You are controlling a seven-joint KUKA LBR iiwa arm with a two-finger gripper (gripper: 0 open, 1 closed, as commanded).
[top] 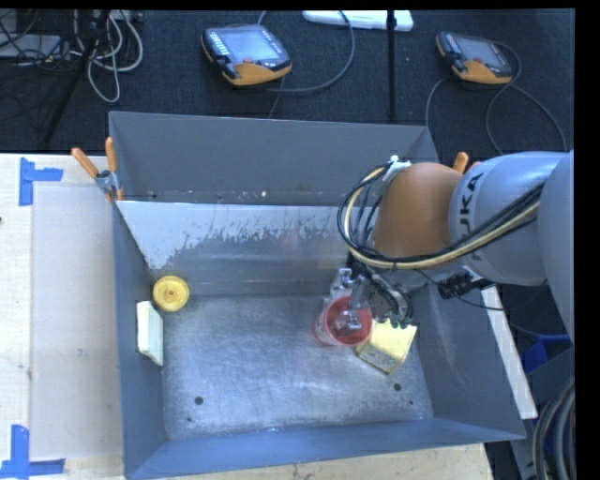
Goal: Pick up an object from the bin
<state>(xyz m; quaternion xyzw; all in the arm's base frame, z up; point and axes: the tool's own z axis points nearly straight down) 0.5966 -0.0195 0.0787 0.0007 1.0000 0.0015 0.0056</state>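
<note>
The bin (281, 398) is matt grey metal, its floor scuffed and streaked pale. Right of centre, the red cup (332, 328) looks like glossy see-through plastic, the yellow block (388, 348) beside it matt and spongy. The orange cover (417, 211) is smooth.

At the left end of the bin (262, 159), two things lie well apart from the rest. A round yellow disc (171, 293) sits where the floor meets the sloping back wall, and a pale cream block (150, 332) (longer than it is wide) lies just in front of it against the left wall. Whether the two touch cannot be told.

Beyond the far wall, on the dark floor (309, 103), are two handheld control units. The left unit (246, 52) and the right unit (476, 56) each have a dark screen and an orange edge, and each trails a thin cable. A tangle of cables (112, 42) fills the upper left corner, and a flat white piece (356, 18) lies at the top edge.
</note>
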